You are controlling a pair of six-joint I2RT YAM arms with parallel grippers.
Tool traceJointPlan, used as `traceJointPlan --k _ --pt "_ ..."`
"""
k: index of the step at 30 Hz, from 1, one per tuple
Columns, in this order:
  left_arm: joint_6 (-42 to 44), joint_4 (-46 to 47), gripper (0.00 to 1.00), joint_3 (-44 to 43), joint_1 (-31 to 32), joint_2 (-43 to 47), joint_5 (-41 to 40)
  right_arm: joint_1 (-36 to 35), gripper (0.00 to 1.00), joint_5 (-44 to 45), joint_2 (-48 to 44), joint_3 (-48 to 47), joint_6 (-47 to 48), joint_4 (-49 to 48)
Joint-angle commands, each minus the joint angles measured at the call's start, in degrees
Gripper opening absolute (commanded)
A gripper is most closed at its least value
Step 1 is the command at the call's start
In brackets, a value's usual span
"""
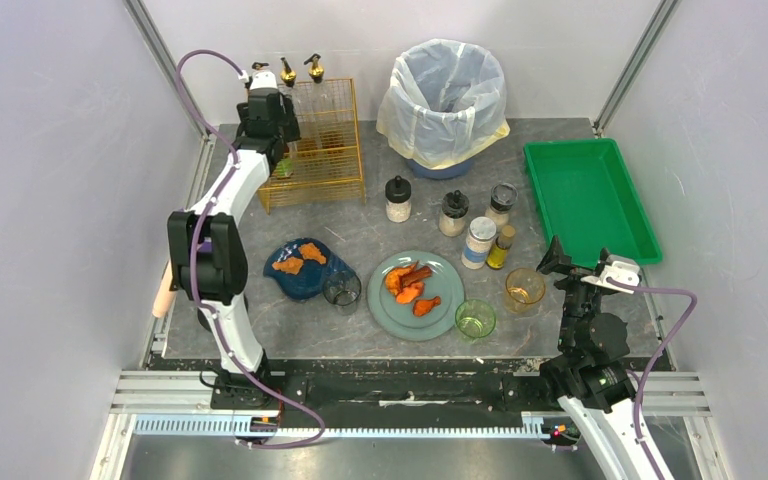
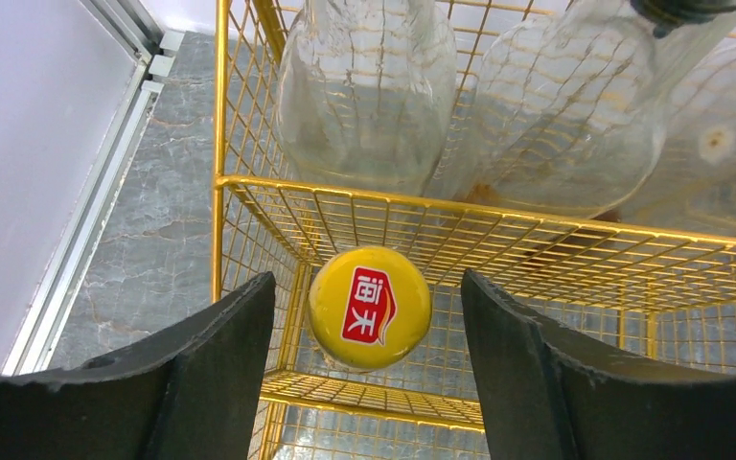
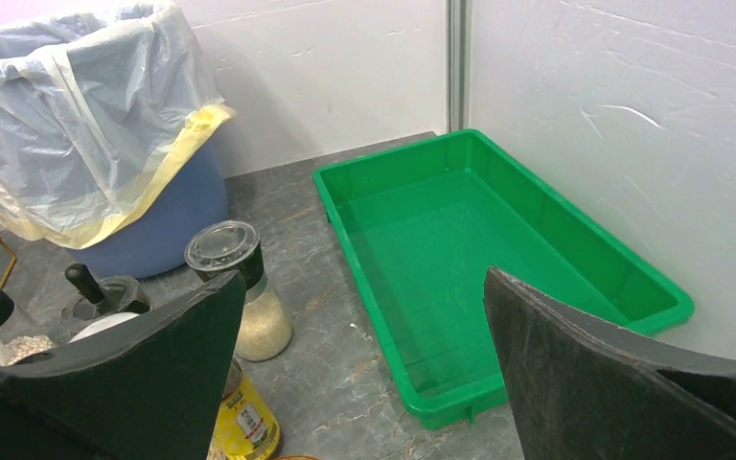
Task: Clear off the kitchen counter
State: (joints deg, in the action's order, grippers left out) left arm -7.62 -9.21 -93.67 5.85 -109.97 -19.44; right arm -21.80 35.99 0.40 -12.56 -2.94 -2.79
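Two grippers I am logging, both empty-handed; left gripper (image 2: 366, 280), eleven o'clock, is hovering at the gold wire rack (image 2: 218, 115), jaws parted either side of a yellow bottle cap (image 2: 369, 309) without touching it; right gripper (image 3: 364, 276), four o'clock, is gaping wide toward the green tray (image 3: 460, 240); the kitchen counter (image 1: 360, 230) is spreading under all of it.

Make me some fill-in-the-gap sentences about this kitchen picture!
The tray is coloured ____. The bottle cap by the left gripper is coloured ____. The blue plate holds ____ orange food pieces.
Missing words: green, yellow, two.
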Motion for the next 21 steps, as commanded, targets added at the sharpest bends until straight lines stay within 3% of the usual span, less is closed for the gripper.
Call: traceJointPlan --k 1,8,21 --pt "-2.93 1.47 0.81 -1.17 -0.13 5.85 1.64 -0.17 0.98 -0.3 -9.54 -0.29 -0.16 -1.21" --pt "-6.34 -0.96 0.99 0.06 1.38 12.88 5.55 -0.17 0.98 -0.56 -9.56 -0.67 -0.49 -0.73" --pt "-10.57 -1.07 1.0 9.24 11.12 26.92 10.16 -0.15 0.98 -1.14 -9.63 -1.21 -1.36 0.15"
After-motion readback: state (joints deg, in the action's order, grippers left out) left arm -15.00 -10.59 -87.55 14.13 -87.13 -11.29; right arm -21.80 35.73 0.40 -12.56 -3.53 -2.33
